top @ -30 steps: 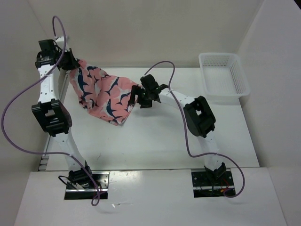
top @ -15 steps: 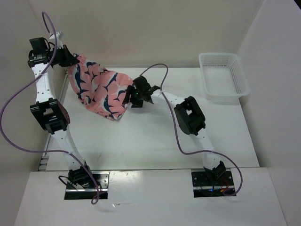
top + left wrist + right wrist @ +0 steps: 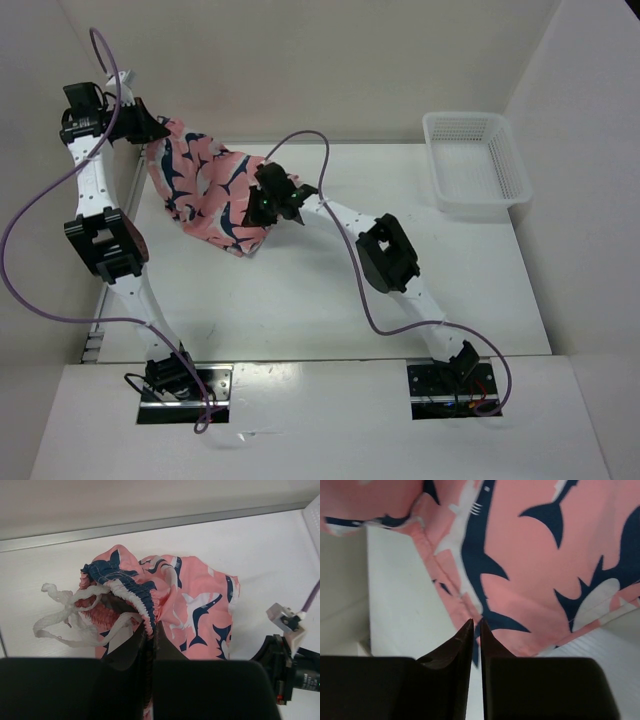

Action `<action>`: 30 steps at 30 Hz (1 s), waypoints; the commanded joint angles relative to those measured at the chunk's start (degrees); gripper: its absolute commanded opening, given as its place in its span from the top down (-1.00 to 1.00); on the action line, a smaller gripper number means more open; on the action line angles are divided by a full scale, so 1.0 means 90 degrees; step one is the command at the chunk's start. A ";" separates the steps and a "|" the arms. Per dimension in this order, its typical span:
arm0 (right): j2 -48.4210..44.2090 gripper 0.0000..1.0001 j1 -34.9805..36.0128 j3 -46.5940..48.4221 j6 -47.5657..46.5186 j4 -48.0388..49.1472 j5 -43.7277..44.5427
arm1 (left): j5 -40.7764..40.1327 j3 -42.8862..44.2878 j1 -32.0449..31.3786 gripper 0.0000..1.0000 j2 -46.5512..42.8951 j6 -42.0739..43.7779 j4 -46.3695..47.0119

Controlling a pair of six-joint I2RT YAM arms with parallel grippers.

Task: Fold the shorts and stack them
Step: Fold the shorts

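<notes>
Well, my left gripper (image 3: 152, 130) is clamped tight on the soft salmon-pink cloth shorts (image 3: 205, 190), which are printed all over with navy and white shark shapes. It holds them raised above the far left corner of the white table (image 3: 330, 290). From my left wrist I see the two dark fingers (image 3: 130, 650) closed on the gathered elastic waistband, with the white drawstring (image 3: 60, 622) dangling loose to one side.

The cloth hangs down and spreads rightward from that grip to my right gripper (image 3: 256, 208), which sits at the opposite edge of the garment. From my right wrist, the pointed fingers (image 3: 462, 640) are drawn almost together, leaving only a thin slit. A sliver of navy cloth shows in that slit — but they are closed on nothing, at the lower edge of the printed fabric. I cannot tell whether the lowest corner of the shorts touches the tabletop.

The white plastic mesh basket (image 3: 478, 205) stands at the far right of the table — well apart from the cloth and both grippers.
</notes>
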 commanded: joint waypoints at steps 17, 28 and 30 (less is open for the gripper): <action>0.0282 0.80 -0.0016 0.0049 -0.0608 -0.1989 0.2029 | 0.0403 0.0085 0.0197 0.99 -0.0231 0.0025 0.0325; -0.1321 0.82 -0.0290 -0.2687 -0.0813 -0.1216 0.2039 | 0.0403 -0.1115 0.0256 0.99 -0.0290 0.0025 0.0130; -0.1418 0.82 -0.0290 -0.2746 -0.0882 -0.1216 0.2040 | 0.0403 -0.1311 0.0256 0.99 -0.0290 0.0025 0.0130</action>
